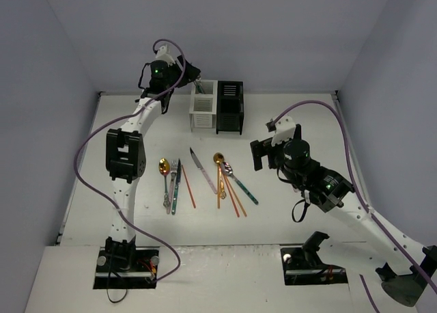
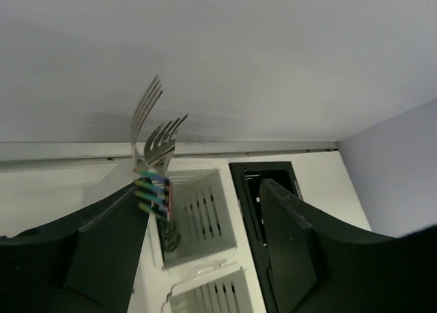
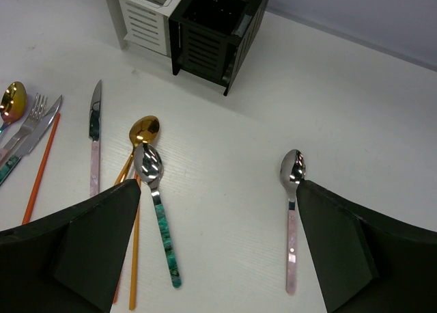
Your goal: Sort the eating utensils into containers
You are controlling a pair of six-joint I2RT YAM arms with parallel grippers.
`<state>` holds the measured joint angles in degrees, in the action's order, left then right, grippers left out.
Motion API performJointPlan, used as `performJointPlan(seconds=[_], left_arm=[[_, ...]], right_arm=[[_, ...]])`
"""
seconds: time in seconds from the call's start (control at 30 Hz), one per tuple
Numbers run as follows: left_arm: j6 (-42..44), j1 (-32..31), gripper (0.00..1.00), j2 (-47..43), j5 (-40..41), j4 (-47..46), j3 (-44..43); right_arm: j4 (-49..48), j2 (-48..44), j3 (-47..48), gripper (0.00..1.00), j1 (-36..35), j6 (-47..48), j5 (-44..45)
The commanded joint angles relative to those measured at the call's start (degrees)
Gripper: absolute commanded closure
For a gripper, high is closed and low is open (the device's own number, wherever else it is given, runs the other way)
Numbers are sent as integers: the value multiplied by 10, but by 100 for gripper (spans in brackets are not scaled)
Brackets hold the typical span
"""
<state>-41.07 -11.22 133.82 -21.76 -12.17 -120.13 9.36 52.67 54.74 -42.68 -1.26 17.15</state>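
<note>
The white container (image 1: 203, 106) and the black container (image 1: 230, 106) stand joined at the back of the table. My left gripper (image 1: 192, 76) hovers over the white container (image 2: 205, 214), open. Two forks stand in it, tines up; the iridescent one (image 2: 154, 195) is blurred, right beside my left finger (image 2: 102, 248) and not pinched. My right gripper (image 3: 218, 186) is open above bare table. A pink-handled spoon (image 3: 292, 210) lies by its right finger (image 3: 341, 251), a teal-handled spoon (image 3: 156, 197) by its left. More utensils lie mid-table: a gold spoon (image 1: 164, 167), a knife (image 1: 203, 169), orange chopsticks (image 1: 233, 195).
The black container (image 2: 263, 183) shows dark inside; I cannot tell what it holds. A fork (image 1: 173, 168) and a teal knife (image 1: 177, 188) lie next to the left gold spoon. Walls close in behind the containers and on both sides. The arms' purple cables hang over the table.
</note>
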Motion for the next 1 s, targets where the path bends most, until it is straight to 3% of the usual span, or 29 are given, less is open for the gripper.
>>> performJointPlan(seconds=[0.0, 0.2, 0.4, 0.6, 0.83, 0.97], left_arm=[[67, 6, 39, -156, 45, -5, 48], [149, 4, 32, -250, 87, 114, 125], [189, -11, 31, -345, 142, 282, 209], [162, -87, 42, -438, 191, 397, 326], [89, -130, 48, -502, 195, 428, 498], [69, -137, 51, -505, 201, 429, 552]], right_arm=[[-23, -16, 4, 4, 6, 7, 5], [-13, -33, 2, 3, 9, 7, -14], [5, -55, 0, 4, 10, 7, -22], [21, -77, -10, 4, 11, 7, -33], [29, -110, -33, 4, 12, -2, -54], [32, -118, -39, 4, 12, -8, -65]])
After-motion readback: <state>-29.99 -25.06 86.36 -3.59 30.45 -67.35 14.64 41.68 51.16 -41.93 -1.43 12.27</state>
